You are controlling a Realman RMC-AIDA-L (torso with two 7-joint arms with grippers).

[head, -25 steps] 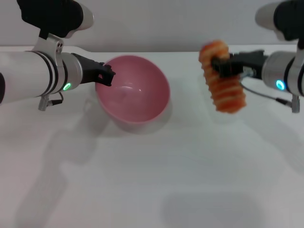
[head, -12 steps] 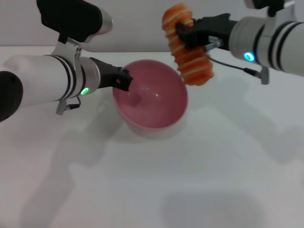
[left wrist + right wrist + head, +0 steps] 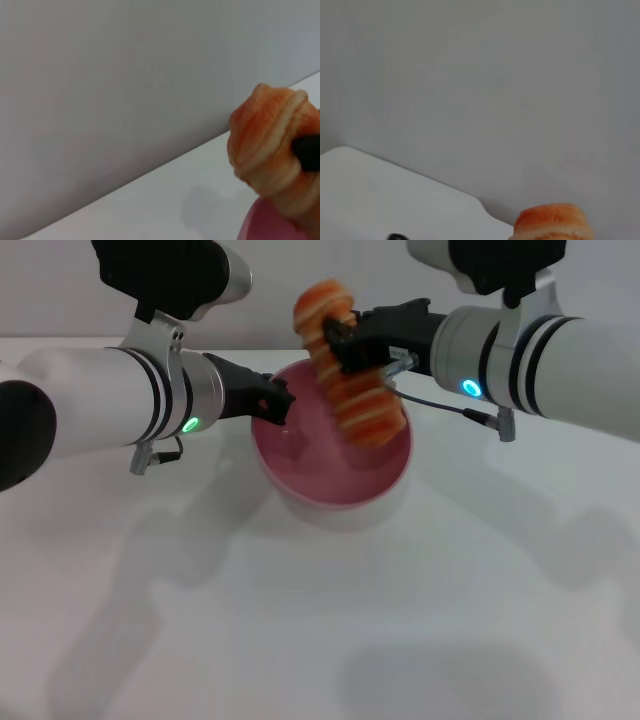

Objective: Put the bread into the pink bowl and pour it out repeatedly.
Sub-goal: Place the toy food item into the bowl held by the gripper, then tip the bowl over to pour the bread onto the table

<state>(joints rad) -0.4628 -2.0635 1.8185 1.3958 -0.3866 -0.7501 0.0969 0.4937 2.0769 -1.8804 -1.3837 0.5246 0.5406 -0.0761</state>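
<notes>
Right tool [image 3: 335, 343] clamps the bread [image 3: 350, 390] — glossy orange, ridged — over the pink bowl [image 3: 335, 485]; left tool [image 3: 272, 405] grips its rim.

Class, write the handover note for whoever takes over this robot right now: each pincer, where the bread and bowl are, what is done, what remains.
Right pincer: shut on the bread, held tilted over the pink bowl, lower end inside it.
Left pincer: shut on the bowl's rim, holding it up above the table.
Done: bread picked up and brought to the bowl.
Left: release the bread into the bowl, pour it out, repeat.
</notes>
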